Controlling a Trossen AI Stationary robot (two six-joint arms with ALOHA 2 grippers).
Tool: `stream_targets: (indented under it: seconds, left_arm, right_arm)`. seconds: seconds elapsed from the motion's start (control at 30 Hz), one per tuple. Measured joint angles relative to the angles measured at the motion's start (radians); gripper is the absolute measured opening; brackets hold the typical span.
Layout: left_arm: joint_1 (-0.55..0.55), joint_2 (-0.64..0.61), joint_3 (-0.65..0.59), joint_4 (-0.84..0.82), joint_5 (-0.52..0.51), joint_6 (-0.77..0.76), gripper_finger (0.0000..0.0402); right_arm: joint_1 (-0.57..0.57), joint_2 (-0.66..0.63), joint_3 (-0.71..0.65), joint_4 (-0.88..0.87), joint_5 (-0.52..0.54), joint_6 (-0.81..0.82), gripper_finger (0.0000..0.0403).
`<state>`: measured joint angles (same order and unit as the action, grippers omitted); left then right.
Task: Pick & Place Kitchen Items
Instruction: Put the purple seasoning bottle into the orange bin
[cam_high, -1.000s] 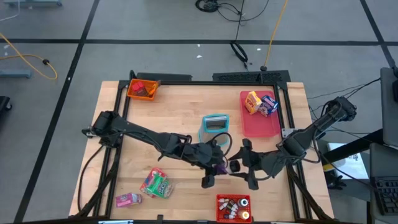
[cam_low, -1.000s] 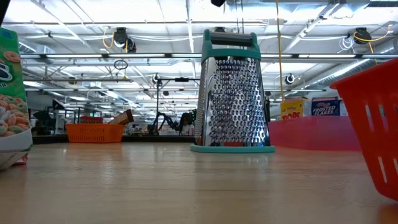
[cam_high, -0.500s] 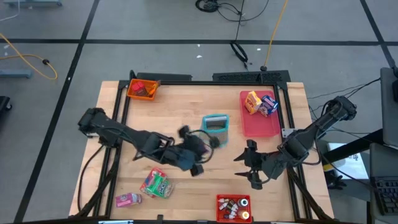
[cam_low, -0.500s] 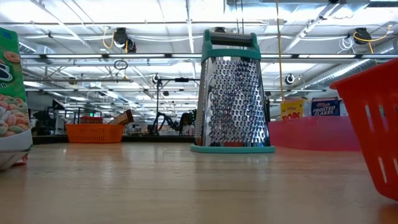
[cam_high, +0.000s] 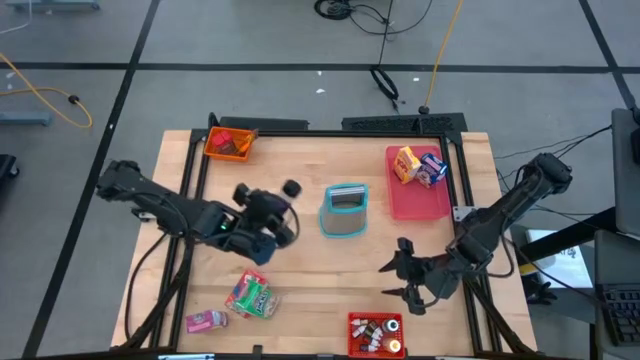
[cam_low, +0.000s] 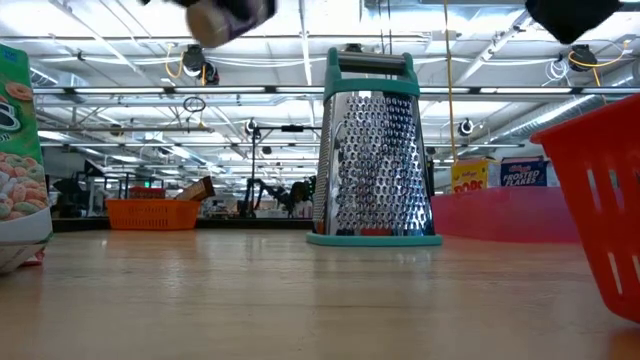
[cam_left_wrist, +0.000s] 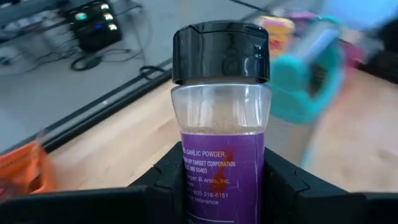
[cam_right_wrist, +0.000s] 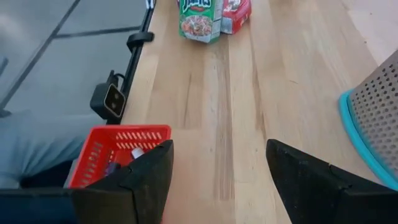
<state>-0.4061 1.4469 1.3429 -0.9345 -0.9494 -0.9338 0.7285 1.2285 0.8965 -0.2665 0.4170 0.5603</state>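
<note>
A clear garlic powder bottle (cam_left_wrist: 221, 118) with a black lid and a purple label hangs above the table's left middle, with my left gripper (cam_high: 270, 212) shut on it. In the low view it is a blurred shape (cam_low: 215, 15) at the top. My right gripper (cam_high: 393, 280) stands open over the table's near right part, with nothing between its fingers (cam_right_wrist: 149, 180). Just below it is the red bin (cam_right_wrist: 115, 152). Green and pink snack packets (cam_high: 250, 296) and another packet (cam_high: 207, 320) lie flat at the near left. My left gripper pinches the bottle's labelled lower body (cam_left_wrist: 186, 180) between its two fingers, one on each side. The bottle stands crosswise to the fingers. Its lid end (cam_high: 291, 188) sticks up past them toward the table's far right. The bottle is lifted clear of the table.
A teal-framed steel grater (cam_high: 345, 210) stands upright mid-table, right of the bottle. A pink tray (cam_high: 420, 200) at the far right holds cereal boxes (cam_high: 405, 163). An orange bin (cam_high: 230, 143) sits at the far left. The red bin (cam_high: 376, 335) at the near edge holds small bottles.
My left gripper has carried the bottle from the table's middle, close to my right gripper, toward the left and far side, rising a little. It has turned, so the lid now points upward. My right gripper has sunk slightly toward the near edge.
</note>
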Motion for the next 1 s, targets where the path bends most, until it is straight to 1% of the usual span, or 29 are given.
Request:
stream_targets:
  seconds: [0.1,0.2,0.3,0.43,0.57,0.77,0.9,1.0]
  left_arm:
    - [0.020,-0.061,-0.088,0.014,-0.043,-0.071,0.0130]
    - [0.048,-0.110,-0.158,0.009,-0.079,-0.102,0.0130]
    - [0.093,-0.149,-0.213,0.001,-0.111,-0.138,0.0130]
    - [0.177,-0.184,-0.277,-0.006,-0.151,-0.177,0.0130]
    - [0.273,-0.199,-0.330,-0.006,-0.151,-0.191,0.0130]
    - [0.391,-0.199,-0.379,-0.003,-0.143,-0.184,0.0130]
    - [0.460,-0.199,-0.418,-0.004,-0.127,-0.179,0.0130]
    - [0.512,-0.199,-0.447,-0.003,-0.126,-0.179,0.0130]
  right_arm:
    - [-0.001,0.000,-0.037,0.029,0.002,0.001,0.0249]
    - [-0.001,0.000,-0.061,0.031,0.013,0.001,0.0249]
    - [-0.001,0.000,-0.081,0.031,0.055,0.004,0.0249]
    - [-0.001,0.000,-0.097,0.031,0.060,-0.005,0.0249]
    - [-0.004,0.000,-0.098,0.033,0.064,-0.053,0.0249]
    - [-0.013,0.000,-0.098,0.041,0.139,-0.124,0.0249]
    - [-0.026,0.000,-0.098,0.040,0.167,-0.135,0.0249]
    - [-0.034,0.000,-0.098,0.038,0.163,-0.135,0.0249]
